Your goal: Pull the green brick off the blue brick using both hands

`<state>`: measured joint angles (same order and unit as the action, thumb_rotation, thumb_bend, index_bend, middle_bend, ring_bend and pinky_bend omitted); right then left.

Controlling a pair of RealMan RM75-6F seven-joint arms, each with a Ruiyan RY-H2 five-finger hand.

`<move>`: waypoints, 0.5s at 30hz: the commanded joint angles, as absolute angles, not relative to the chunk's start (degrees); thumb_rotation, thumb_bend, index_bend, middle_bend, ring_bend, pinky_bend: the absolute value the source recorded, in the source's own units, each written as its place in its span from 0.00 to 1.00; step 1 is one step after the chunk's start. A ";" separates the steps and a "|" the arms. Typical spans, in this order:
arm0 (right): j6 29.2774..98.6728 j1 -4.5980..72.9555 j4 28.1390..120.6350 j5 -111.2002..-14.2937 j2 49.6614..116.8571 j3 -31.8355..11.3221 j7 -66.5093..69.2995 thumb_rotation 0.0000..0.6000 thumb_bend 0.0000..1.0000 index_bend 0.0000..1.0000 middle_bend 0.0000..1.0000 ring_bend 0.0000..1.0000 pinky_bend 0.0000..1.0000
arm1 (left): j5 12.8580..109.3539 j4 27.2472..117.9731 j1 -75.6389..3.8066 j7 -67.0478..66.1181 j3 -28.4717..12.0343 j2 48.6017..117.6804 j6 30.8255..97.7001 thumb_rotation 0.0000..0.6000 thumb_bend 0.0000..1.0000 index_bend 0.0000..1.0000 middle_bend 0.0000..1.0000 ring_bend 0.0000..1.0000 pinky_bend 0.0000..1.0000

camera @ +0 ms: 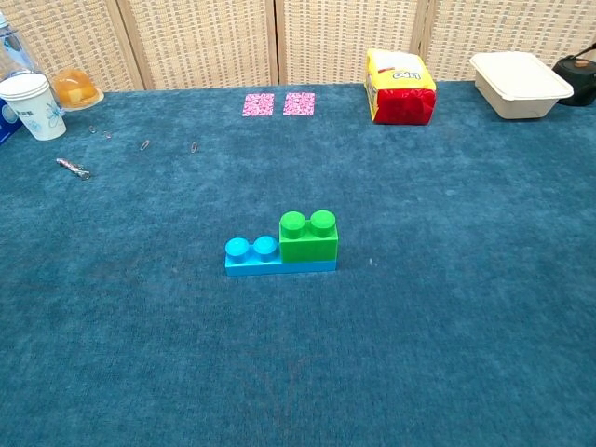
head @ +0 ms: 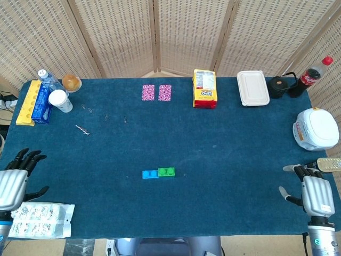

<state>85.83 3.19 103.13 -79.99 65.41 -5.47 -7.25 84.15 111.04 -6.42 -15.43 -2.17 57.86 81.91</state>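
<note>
A green brick (head: 166, 172) (camera: 308, 238) is stuck on the right half of a flat blue brick (head: 150, 174) (camera: 251, 255) in the middle of the blue cloth. My left hand (head: 15, 178) hovers at the table's left front edge, fingers spread and holding nothing. My right hand (head: 311, 190) hangs at the right front edge, fingers apart and empty. Both hands are far from the bricks and show only in the head view.
A clear packet (head: 38, 220) lies by my left hand. At the back stand a yellow bag (head: 204, 88), a white box (head: 252, 88), a cola bottle (head: 314, 73), two pink cards (head: 156, 92), a cup (head: 59, 100) and a white tub (head: 316, 128) on the right.
</note>
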 commanded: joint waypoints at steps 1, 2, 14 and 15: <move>85.70 3.17 103.06 -80.28 65.38 -5.34 -6.72 1.00 0.28 0.37 0.39 0.39 0.26 | 85.19 114.72 -10.62 -22.03 -3.08 58.12 77.05 1.00 0.19 0.40 0.45 0.42 0.55; 85.69 3.19 103.10 -80.46 65.35 -5.32 -6.54 1.00 0.28 0.37 0.39 0.39 0.26 | 84.84 115.51 -11.34 -23.90 -3.31 58.23 76.19 1.00 0.19 0.43 0.48 0.43 0.57; 85.92 3.02 102.74 -81.34 64.91 -5.28 -4.85 1.00 0.28 0.37 0.39 0.39 0.26 | 77.79 120.63 -20.53 -40.24 -6.87 63.48 67.27 1.00 0.19 0.45 0.44 0.32 0.42; 86.10 2.78 102.75 -81.34 64.71 -5.18 -4.48 1.00 0.28 0.37 0.39 0.39 0.26 | 74.79 120.74 -22.90 -41.40 -7.64 64.99 64.14 1.00 0.19 0.44 0.44 0.32 0.42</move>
<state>85.93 2.99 102.74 -81.29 64.89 -5.27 -4.80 79.16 119.85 -19.39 -39.12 -6.25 62.68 68.48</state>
